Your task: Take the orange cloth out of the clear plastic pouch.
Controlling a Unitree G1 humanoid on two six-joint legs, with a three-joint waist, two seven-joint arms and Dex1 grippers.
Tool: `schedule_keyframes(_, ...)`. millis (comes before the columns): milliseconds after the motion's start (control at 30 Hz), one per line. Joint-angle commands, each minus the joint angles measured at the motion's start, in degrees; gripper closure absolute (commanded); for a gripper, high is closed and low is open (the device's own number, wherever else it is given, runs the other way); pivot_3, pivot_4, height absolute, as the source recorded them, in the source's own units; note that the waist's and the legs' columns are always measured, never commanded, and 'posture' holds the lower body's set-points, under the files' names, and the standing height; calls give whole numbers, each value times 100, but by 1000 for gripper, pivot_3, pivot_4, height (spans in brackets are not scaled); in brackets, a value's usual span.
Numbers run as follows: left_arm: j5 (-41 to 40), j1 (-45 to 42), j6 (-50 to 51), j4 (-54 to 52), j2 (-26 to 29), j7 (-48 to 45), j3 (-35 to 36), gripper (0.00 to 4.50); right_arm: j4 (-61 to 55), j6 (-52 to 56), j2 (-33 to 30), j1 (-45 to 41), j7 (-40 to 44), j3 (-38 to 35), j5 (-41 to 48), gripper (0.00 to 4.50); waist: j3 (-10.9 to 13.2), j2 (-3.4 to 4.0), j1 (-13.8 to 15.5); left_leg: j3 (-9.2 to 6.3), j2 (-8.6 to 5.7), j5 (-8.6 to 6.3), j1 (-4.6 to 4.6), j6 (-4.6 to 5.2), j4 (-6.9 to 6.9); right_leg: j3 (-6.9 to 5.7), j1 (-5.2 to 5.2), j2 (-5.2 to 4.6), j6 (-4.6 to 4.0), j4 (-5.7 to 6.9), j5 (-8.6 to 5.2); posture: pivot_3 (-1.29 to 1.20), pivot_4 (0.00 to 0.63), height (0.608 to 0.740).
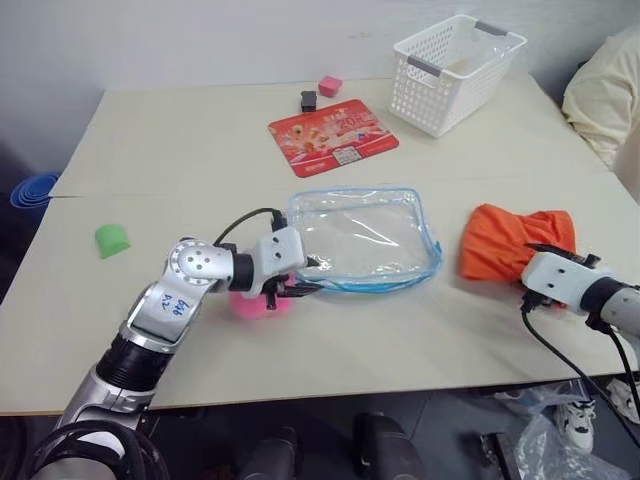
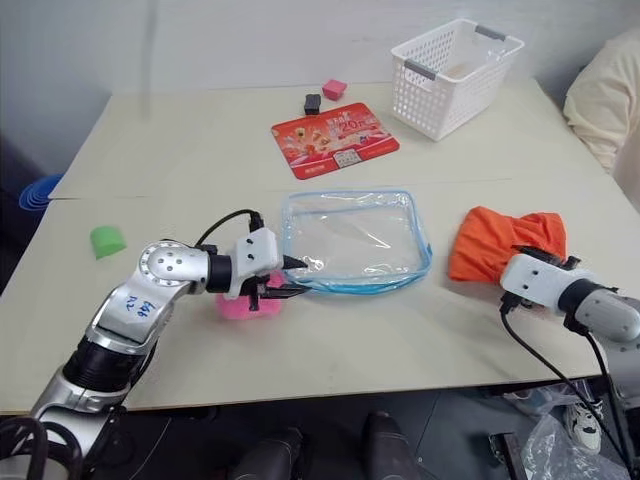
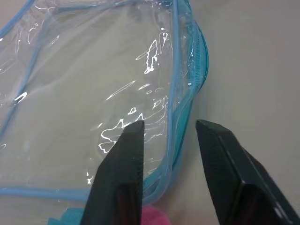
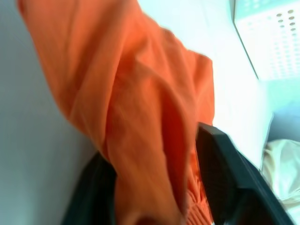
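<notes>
The clear plastic pouch (image 1: 365, 240) with light blue trim lies flat and empty at the table's middle. My left gripper (image 3: 169, 124) is open at the pouch's near left corner, its fingers (image 3: 122, 164) apart on either side of the blue edge. The orange cloth (image 1: 515, 238) lies crumpled on the table to the right of the pouch, fully outside it. My right gripper (image 1: 548, 250) sits at the cloth's near edge. In the right wrist view its fingers (image 4: 225, 173) stand wide apart, with folds of the cloth (image 4: 126, 93) between and over them.
A pink plush toy (image 1: 250, 303) lies under my left wrist. A red printed packet (image 1: 332, 138), a pink cube (image 1: 330, 86) and a small black item (image 1: 308, 100) lie behind the pouch. A white lattice basket (image 1: 455, 70) stands back right, a green piece (image 1: 112, 240) at left.
</notes>
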Motion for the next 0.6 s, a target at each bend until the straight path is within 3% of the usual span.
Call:
schedule_keyframes(33,-632,55,493,-455,217,-175,654,1444,-1081,1152,-187,576,834,-914,1211,1011,2,4,43,-1,0,-1,0,-1,2,-1,1,0,0,0,0,0,150,740)
schedule_keyframes(133,-1374,189,1069,-716,486,-381,1356,478,-1740,2399,-270,1154,1508,-2015,2285,5,4,7,85,-3,-3,-2,-5,3,2,0,2,-2,0,-4,0,0,150,740)
schedule_keyframes(200,-1839,303,1317,-745,780,-667,1815,8,-1817,3236,-353,1423,1825,-2700,2777,0,4,7,85,-5,-2,-3,-4,3,5,-2,4,-3,1,-4,0,0,150,740)
schedule_keyframes(367,-2206,403,1002,329,1681,-1256,2844,8,-1071,5091,-601,1776,2194,-4044,3497,0,4,7,84,-7,3,-6,3,2,-3,-5,9,-2,-3,-11,2,0,150,740)
schedule_keyframes(467,-2088,302,549,1103,2084,-1611,2987,8,-725,5294,-680,1950,2519,-4424,3629,0,4,8,83,-5,0,-6,5,3,-12,-4,11,-4,-4,-18,2,0,150,740)
schedule_keyframes(600,-1812,-55,-109,2100,2325,-1902,2779,8,224,5147,-873,1683,2342,-4451,3456,0,4,8,75,-2,-11,-6,5,8,-14,-3,10,-17,-3,-18,3,0,150,740)
